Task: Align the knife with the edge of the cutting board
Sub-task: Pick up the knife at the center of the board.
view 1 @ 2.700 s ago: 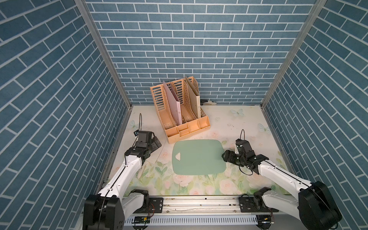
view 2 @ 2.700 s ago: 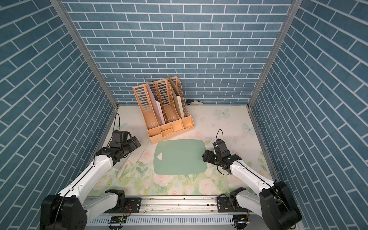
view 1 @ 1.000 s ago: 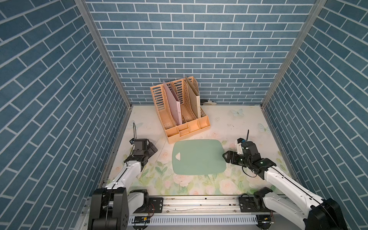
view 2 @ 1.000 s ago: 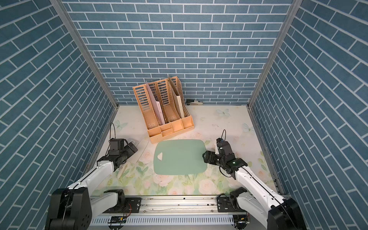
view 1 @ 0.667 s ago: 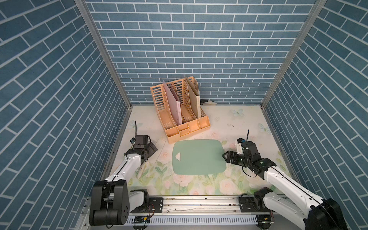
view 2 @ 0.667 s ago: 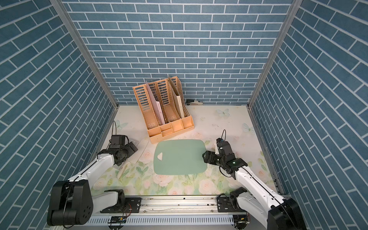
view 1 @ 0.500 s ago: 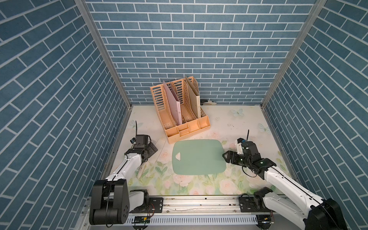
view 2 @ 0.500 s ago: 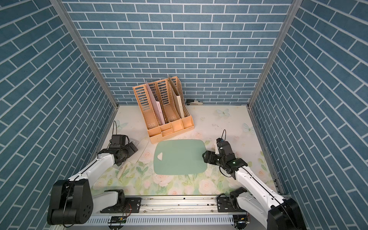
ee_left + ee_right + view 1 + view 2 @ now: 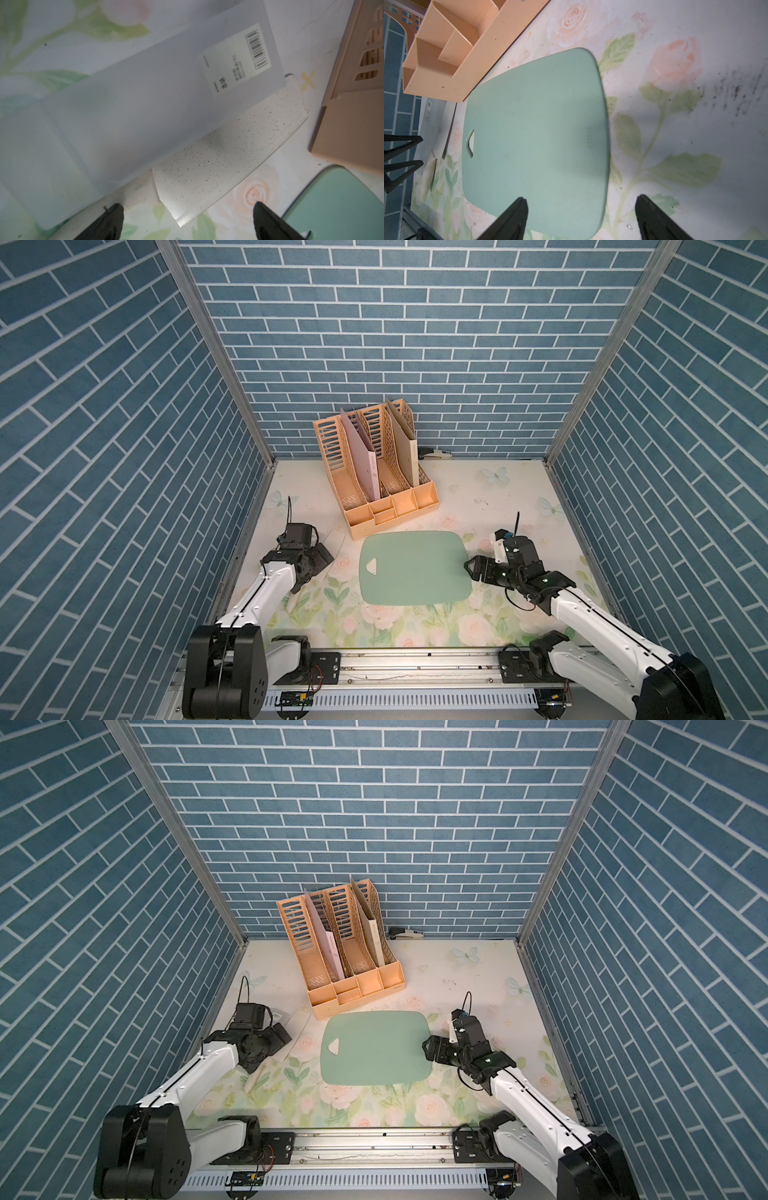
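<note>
Hovering wide open and empty, the left gripper (image 9: pixel 187 220) straddles the speckled off-white cleaver knife (image 9: pixel 228 158), which lies beside the pale mint-green cutting board (image 9: pixel 413 568) under a grey translucent packet (image 9: pixel 128 104). Closing risks pinching the packet. The right gripper (image 9: pixel 581 218), part-open, holds nothing.

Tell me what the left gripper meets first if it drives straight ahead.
Likely the knife: its speckled blade lies between the open jaws of the left gripper, just ahead. The packet overlaps the blade's far side and comes next. Height above the blade is unclear.
</note>
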Robot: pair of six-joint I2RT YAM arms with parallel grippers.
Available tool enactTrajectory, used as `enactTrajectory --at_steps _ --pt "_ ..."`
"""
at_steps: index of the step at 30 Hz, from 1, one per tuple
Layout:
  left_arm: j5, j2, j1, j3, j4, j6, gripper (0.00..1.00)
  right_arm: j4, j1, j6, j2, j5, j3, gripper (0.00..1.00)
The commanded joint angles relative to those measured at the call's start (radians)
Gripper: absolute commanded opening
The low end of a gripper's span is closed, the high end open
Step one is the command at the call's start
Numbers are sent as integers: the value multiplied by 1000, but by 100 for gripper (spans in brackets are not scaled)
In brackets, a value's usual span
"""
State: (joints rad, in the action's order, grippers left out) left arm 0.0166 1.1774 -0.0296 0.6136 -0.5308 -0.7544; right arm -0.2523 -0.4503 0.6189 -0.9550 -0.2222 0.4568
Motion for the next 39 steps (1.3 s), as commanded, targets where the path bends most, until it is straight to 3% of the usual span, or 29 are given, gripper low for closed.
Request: enactTrajectory --at_steps 1,8,16,24,33,39 --pt "-8 9 -3 19 -46 -10 100 16 6 -39 -8 -11 -13 85" --pt "-131 87 0 63 -1 15 100 9 7 -39 -5 -14 -13 85" --pt "-122 224 30 101 102 77 100 -4 7 -44 1 -9 -6 85" --pt "-98 295 101 193 81 139 100 3 7 -42 3 -9 -21 85" --pt "104 129 99 -40 116 73 100 13 9 -39 2 -15 -27 85" --pt "133 29 47 -76 68 8 100 14 9 -38 3 -17 -30 85"
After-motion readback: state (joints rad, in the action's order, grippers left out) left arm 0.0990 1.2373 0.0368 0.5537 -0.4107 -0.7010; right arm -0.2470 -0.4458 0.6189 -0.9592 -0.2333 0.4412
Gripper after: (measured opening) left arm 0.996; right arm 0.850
